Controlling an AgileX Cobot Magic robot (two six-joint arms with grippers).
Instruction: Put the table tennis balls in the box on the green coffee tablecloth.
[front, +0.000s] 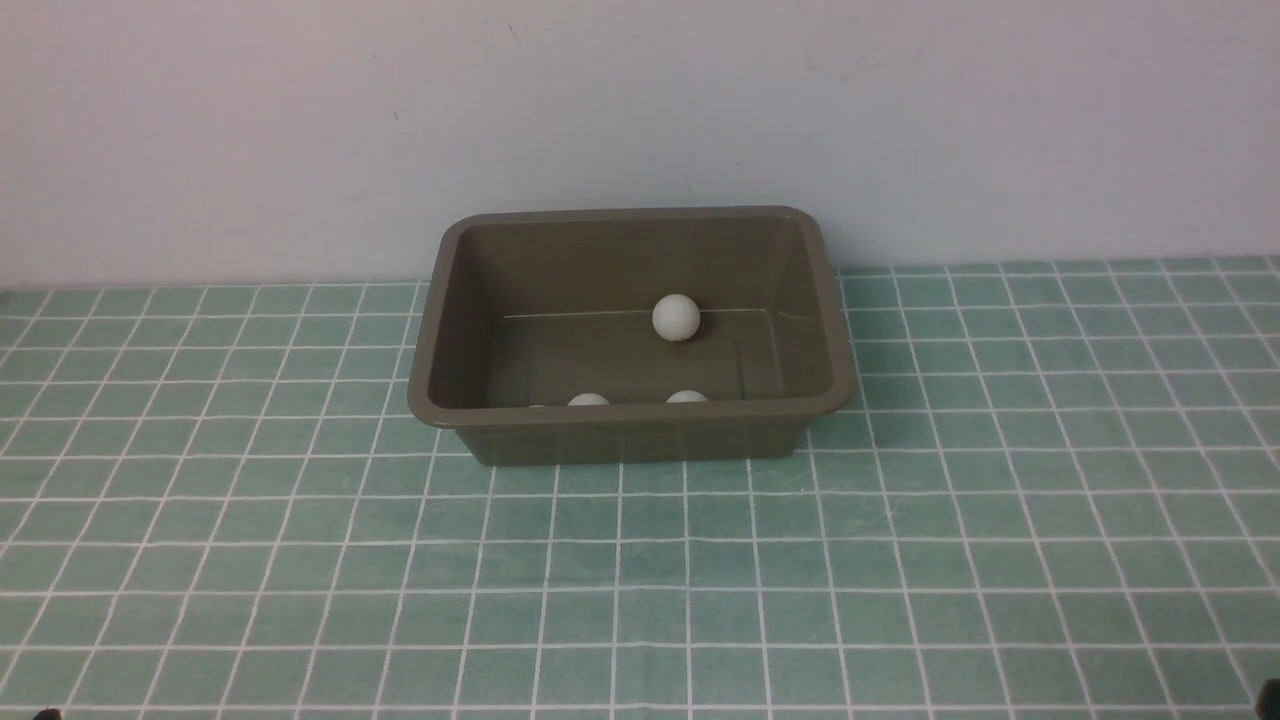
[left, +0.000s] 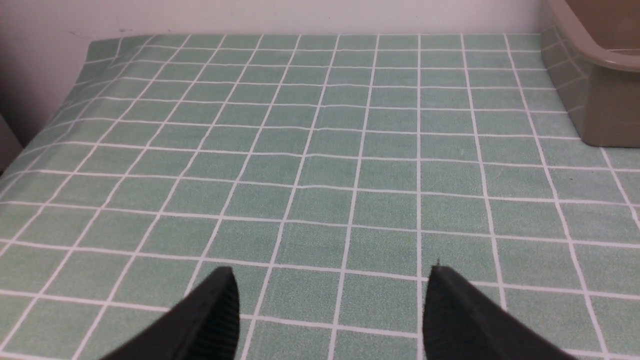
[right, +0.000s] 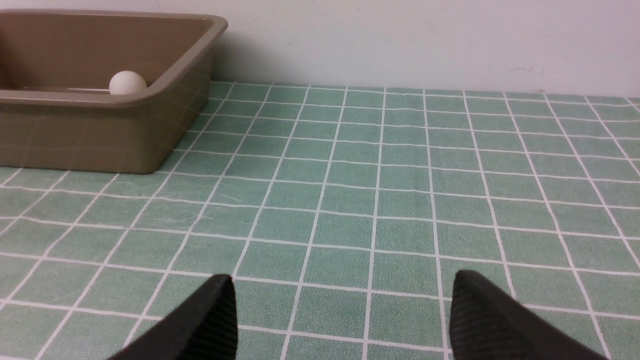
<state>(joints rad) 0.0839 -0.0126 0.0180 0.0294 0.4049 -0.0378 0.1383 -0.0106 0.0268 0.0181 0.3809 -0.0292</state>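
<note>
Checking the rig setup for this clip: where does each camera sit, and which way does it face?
Front: between the arms, facing the wall; box holding balls on the tablecloth; no gripper clearly visible.
Left wrist: low over cloth; open left gripper, box corner.
Right wrist: low over cloth; open right gripper, box, one ball.
Shared: all show the box.

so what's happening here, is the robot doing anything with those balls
Nothing is being handled right now. The brown box sits on the green checked tablecloth near the wall, with white balls inside: one near the back wall, two peeking over the front rim, and maybe a sliver of a fourth. No balls show on the cloth. The left gripper and right gripper are both open and empty, low over bare cloth away from the box.
</note>
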